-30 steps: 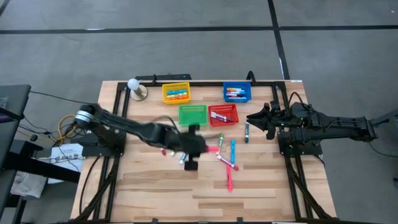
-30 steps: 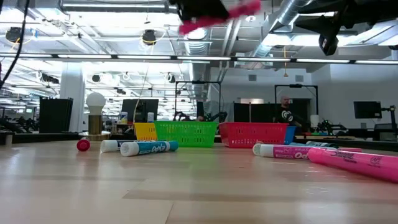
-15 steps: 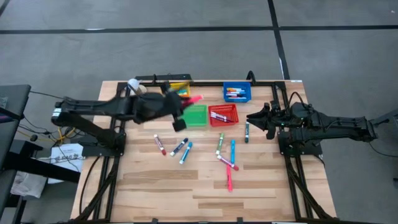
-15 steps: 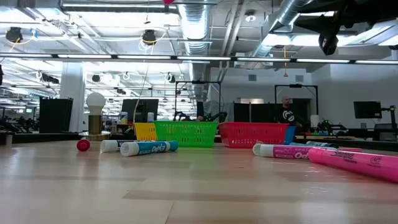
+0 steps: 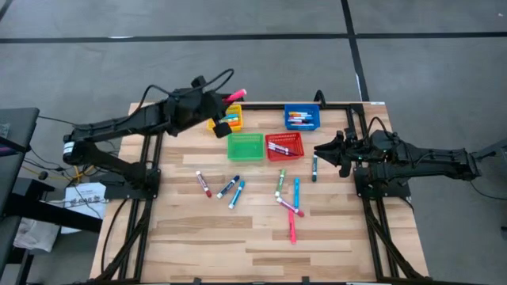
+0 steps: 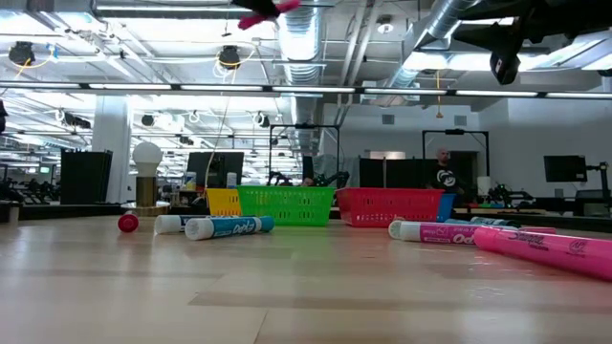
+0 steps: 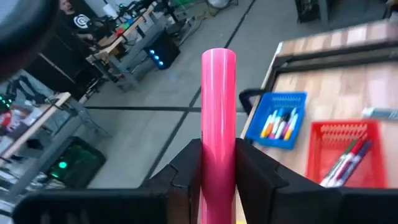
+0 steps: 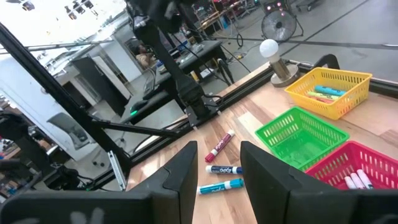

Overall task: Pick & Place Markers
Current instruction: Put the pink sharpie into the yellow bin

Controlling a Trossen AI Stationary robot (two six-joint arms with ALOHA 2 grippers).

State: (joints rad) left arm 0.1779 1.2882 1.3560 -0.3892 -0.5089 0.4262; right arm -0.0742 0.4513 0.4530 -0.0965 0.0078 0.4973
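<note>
The left arm reaches across the table's far left, its left gripper [image 5: 224, 108] raised above the yellow basket [image 5: 230, 120] and clamped on a pink marker [image 5: 235, 96] whose long axis points forward beyond the fingers. The right arm waits at the right edge; its right gripper [image 5: 323, 150] holds nothing, fingers apart. In the low view much of the marker shows.

Overhead looks down, low looks level; both share the green basket [image 5: 245, 146]
</note>
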